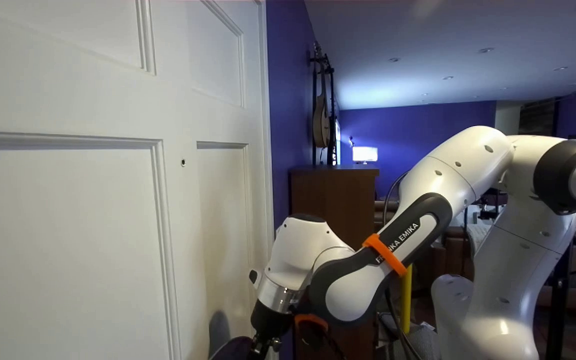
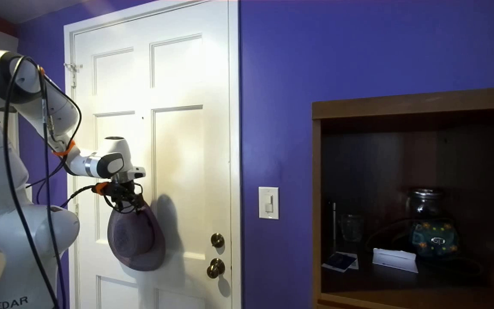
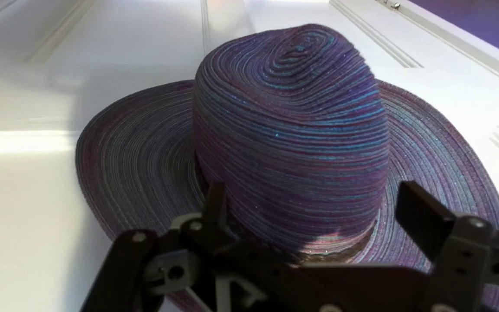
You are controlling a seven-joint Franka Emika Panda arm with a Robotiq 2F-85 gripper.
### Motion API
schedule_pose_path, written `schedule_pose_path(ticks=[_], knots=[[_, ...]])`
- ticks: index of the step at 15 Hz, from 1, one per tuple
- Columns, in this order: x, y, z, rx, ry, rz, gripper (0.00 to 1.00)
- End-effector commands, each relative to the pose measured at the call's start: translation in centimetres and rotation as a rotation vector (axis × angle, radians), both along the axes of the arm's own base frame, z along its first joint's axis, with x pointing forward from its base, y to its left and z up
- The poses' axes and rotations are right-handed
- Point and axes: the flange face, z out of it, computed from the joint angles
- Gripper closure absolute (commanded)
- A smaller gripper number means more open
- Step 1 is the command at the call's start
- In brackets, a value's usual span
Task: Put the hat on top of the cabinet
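The hat (image 2: pixel 133 240) is wide-brimmed, woven, with purple, blue and grey rings. It hangs upright against the white door; what holds it there is hidden. In the wrist view the hat (image 3: pixel 293 130) fills the middle, crown facing the camera. My gripper (image 3: pixel 312 203) is open, its fingers wide apart at either side of the crown's lower part. In an exterior view the gripper (image 2: pixel 134 205) is at the hat's upper edge. In an exterior view only part of the hat (image 1: pixel 233 349) shows beside the gripper (image 1: pixel 263 346). The brown wooden cabinet (image 1: pixel 333 195) has a flat top (image 2: pixel 418 103).
The white panelled door (image 2: pixel 178 171) has brass knobs (image 2: pixel 216 268). A light switch (image 2: pixel 269 203) is on the purple wall between door and cabinet. A jar (image 2: pixel 426 201), a glass and a small bag stand inside the cabinet. Guitars (image 1: pixel 322 120) hang on the wall behind it.
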Motion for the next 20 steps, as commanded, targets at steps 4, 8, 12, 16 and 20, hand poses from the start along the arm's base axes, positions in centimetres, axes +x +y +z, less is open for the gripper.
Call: schedule_pose_path(ticks=[4, 8, 12, 16, 20], knots=[[1.7, 1.2, -1.5, 0.009, -0.034, 0.003, 0.26], [2.3, 1.5, -1.6, 0.02, -0.056, 0.007, 0.55], [2.6, 1.7, -1.2, 0.023, -0.069, 0.006, 0.82], [2.5, 1.8, -0.6, 0.028, -0.081, 0.007, 1.0], [2.5, 1.8, 0.2, 0.037, -0.088, 0.002, 1.0]])
